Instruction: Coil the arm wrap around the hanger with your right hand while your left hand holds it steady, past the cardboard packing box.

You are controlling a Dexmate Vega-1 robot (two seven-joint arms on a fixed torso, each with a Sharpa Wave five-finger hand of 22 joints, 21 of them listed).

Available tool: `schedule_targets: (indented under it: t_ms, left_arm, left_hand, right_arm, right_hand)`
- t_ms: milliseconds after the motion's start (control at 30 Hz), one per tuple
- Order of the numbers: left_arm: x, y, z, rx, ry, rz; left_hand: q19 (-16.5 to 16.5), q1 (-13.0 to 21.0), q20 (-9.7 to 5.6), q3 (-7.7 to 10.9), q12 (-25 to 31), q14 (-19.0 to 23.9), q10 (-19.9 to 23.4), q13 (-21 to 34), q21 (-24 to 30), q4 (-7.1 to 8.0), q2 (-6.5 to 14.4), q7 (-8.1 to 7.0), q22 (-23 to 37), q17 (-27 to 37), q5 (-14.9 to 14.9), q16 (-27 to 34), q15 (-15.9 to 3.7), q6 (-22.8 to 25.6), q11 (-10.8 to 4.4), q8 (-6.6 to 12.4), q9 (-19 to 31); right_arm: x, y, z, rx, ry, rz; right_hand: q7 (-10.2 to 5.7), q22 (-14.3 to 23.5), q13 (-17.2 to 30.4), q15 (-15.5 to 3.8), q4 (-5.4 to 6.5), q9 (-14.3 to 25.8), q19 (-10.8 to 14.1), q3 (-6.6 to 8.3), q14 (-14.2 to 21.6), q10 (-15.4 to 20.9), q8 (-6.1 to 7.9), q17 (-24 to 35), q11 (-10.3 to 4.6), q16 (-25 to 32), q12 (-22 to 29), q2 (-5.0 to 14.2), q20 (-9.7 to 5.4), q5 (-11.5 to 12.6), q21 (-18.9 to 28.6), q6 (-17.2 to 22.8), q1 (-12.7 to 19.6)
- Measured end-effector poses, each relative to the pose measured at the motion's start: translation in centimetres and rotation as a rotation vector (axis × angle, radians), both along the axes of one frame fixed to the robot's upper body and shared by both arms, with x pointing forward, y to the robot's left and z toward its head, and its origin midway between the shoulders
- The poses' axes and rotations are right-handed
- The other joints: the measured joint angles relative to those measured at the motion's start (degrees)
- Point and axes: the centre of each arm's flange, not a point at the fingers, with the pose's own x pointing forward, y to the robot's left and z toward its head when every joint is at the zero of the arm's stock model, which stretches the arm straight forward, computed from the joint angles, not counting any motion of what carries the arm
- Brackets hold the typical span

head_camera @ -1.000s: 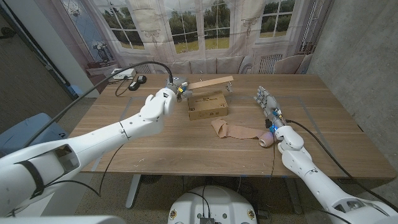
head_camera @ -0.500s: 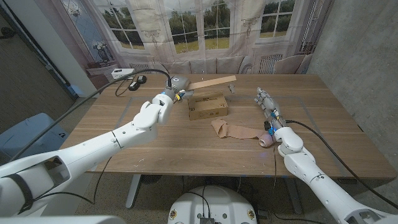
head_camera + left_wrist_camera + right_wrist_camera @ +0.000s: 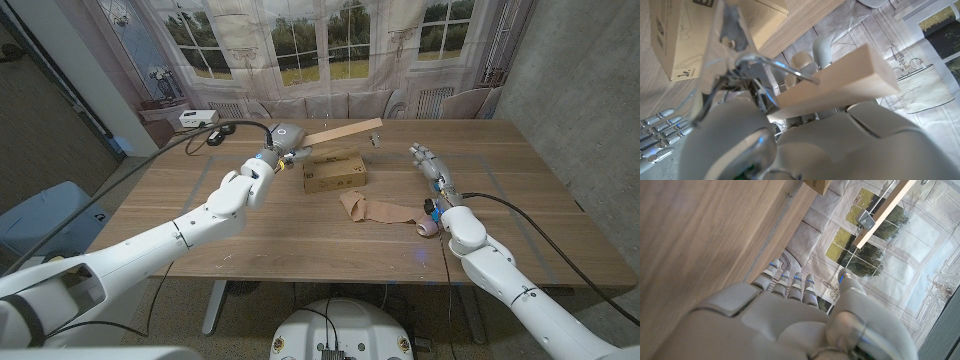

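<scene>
My left hand (image 3: 283, 141) grips the wooden hanger (image 3: 346, 130) at one end of its bar and holds it in the air just behind the cardboard box (image 3: 334, 170). The bar (image 3: 840, 85) slants out from the hand, with the box (image 3: 680, 40) beneath it. The beige arm wrap (image 3: 375, 209) lies loose on the table in front of the box, its rolled end (image 3: 427, 227) beside my right forearm. My right hand (image 3: 429, 160) is open to the right of the box, fingers stretched out and holding nothing. Past my right hand (image 3: 790, 305), the hanger bar (image 3: 885, 210) and its clip (image 3: 865, 217) are visible.
A white device (image 3: 196, 118) and a small black object (image 3: 222, 128) lie at the table's back left, with a black cable (image 3: 190, 140) running to my left arm. A curtained window wall stands behind the far table edge (image 3: 400, 119).
My left arm has swung and carried the hanger a little higher and to the right, behind the box. The right hand has barely shifted; the wrap lies as before.
</scene>
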Motion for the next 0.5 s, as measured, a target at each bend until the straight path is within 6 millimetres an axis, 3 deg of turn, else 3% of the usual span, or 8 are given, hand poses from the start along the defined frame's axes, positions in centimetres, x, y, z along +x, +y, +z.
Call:
schedule_targets:
  t_ms: [500]
  left_arm:
    - [0.3, 0.3, -0.1, 0.026, -0.019, -0.047]
  left_hand:
    - [0.0, -1.3, 0.0, 0.54, 0.0, 0.0, 0.0, 0.0, 0.0, -0.4, 0.0, -0.01, -0.4, -0.4, 0.4, 0.0, 0.01, 0.0, 0.01, 0.79, -0.2]
  right_arm:
    - [-2.5, 0.1, -0.7, -0.117, 0.037, -0.176]
  right_hand:
    - [-0.04, 0.0, 0.2, -0.31, -0.23, 0.3, 0.0, 0.23, 0.3, 0.0, 0.0, 0.0, 0.0, 0.0, 0.0, -0.22, 0.0, 0.0, -0.4, 0.0, 0.7]
